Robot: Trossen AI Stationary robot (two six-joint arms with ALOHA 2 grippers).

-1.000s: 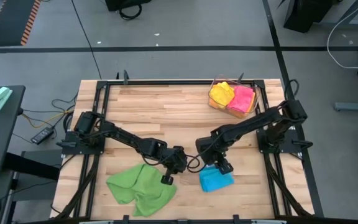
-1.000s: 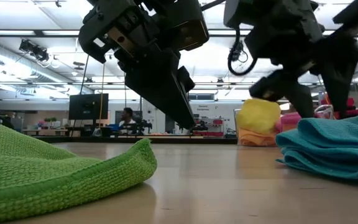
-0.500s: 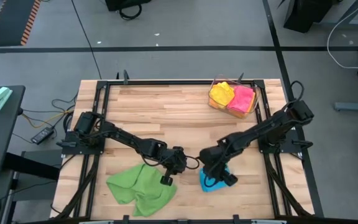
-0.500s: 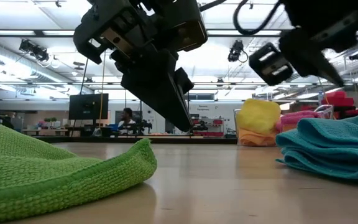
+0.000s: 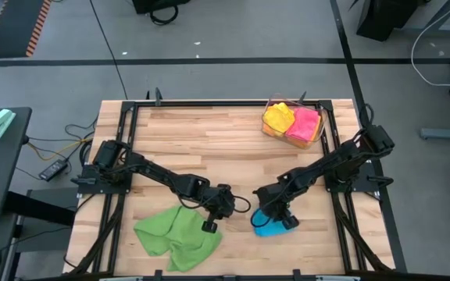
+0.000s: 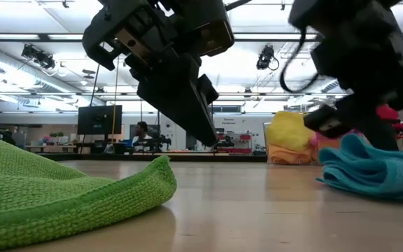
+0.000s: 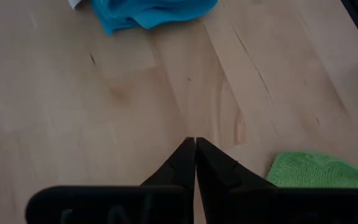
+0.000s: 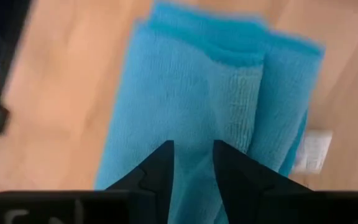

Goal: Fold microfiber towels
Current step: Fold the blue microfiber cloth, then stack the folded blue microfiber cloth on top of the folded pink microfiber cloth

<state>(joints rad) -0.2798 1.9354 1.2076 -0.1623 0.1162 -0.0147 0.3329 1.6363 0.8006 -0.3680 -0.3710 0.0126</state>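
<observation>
A folded blue towel (image 5: 269,229) lies near the table's front, right of the middle. My right gripper (image 8: 192,158) is down on it from above, its fingers a little apart with blue cloth (image 8: 194,93) showing between them. A crumpled green towel (image 5: 174,238) is spread at the front left. My left gripper (image 5: 209,225) hangs shut just above the wood beside the green towel's right edge (image 7: 316,171), touching nothing. Yellow and pink towels sit in a clear bin (image 5: 291,123) at the back right. My right gripper comes at the blue towel's top fold (image 8: 229,112) from above, slanting down. One fingertip (image 8: 160,158) stands on either side of a ridge of cloth. Whether the cloth is pinched cannot be told. The towel lies on the table, humped up beside the fingers (image 6: 348,140).
Bare wood lies between the two towels (image 6: 257,203) and across the table's middle and back left. The black frame rails (image 5: 123,156) run along the table's edges. A white tag (image 8: 308,158) sticks out from under the blue towel.
My right gripper has come down and toward the table's near edge, onto the blue towel. The towel's left edge has drawn in a little and its top has humped up beside the fingers.
</observation>
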